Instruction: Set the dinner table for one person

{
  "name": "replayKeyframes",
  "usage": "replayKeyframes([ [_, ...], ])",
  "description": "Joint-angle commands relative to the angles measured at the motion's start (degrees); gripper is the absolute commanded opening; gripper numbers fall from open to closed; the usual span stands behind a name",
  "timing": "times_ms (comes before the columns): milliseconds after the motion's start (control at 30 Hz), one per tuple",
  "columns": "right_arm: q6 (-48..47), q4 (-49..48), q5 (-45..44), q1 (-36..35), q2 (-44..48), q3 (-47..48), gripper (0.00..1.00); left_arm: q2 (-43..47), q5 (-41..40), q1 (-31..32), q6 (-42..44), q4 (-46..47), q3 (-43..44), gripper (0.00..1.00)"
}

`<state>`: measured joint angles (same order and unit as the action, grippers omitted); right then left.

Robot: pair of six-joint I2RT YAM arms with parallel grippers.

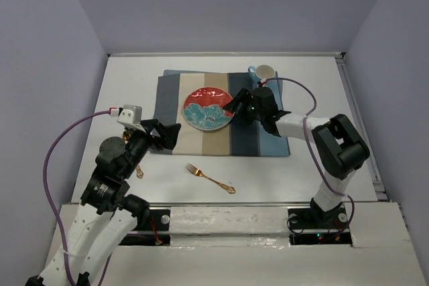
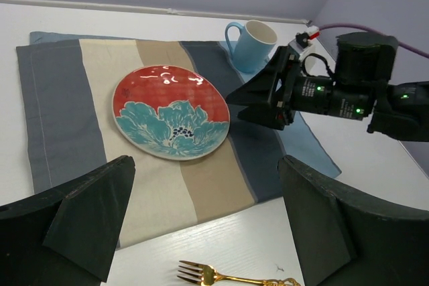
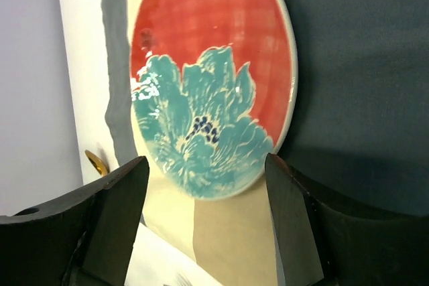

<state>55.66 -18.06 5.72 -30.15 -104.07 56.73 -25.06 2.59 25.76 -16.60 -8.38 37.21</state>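
Note:
The white dinner table (image 1: 134, 78) carries a striped placemat (image 1: 248, 135). A red plate with a teal flower (image 1: 208, 108) lies in the middle of the placemat. A light-blue cup (image 1: 265, 72) stands at the placemat's far right corner. A gold fork (image 1: 211, 178) lies on the bare table in front of the placemat. My right gripper (image 1: 232, 107) is open and empty, just right of the plate's rim; in its wrist view the plate (image 3: 211, 85) lies just beyond the open jaws. My left gripper (image 1: 166, 136) is open and empty over the placemat's near left corner.
A second gold utensil (image 1: 139, 172) lies on the table beside the left arm, partly hidden by it. Lavender walls close in the table on three sides. In the left wrist view the fork (image 2: 228, 276) lies between the fingers, with the right gripper (image 2: 258, 102) beyond.

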Motion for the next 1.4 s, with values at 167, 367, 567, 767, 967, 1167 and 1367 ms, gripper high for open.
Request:
replayKeyframes([
  [167, -14.69, 7.78, -0.89, -1.22, 16.96, -9.35, 0.72, 0.27, 0.22, -0.27, 0.34, 2.85, 0.67, 0.99],
  [367, -29.63, 17.08, 0.44, -12.79, 22.69, -7.43, 0.62, -1.22, -1.97, -0.36, -0.19, 2.06, 1.02, 0.99],
  [567, -40.00, 23.69, -3.51, -24.68, 19.53, -4.00, 0.64, -1.22, -6.18, -2.73, -0.63, 1.00, 1.37, 0.99],
  [767, -45.11, 25.71, -6.41, -31.10, 14.00, -1.45, 0.59, 0.54, -10.58, -4.75, -1.24, 0.30, 1.37, 0.99],
  [967, -46.52, 26.77, -8.61, -35.67, 10.73, -0.48, 0.55, 0.27, -9.28, -6.86, -1.07, 1.00, 1.20, 0.99],
  [1167, -45.47, 27.12, -9.58, -38.13, 6.78, 0.22, 0.49, -0.34, -7.87, -8.09, -1.07, 1.70, 1.02, 0.99],
  [1367, -45.37, 27.21, -10.72, -39.90, 3.01, 1.98, 0.41, -0.34, -7.34, -8.18, -1.15, 1.97, 0.93, 0.99],
])
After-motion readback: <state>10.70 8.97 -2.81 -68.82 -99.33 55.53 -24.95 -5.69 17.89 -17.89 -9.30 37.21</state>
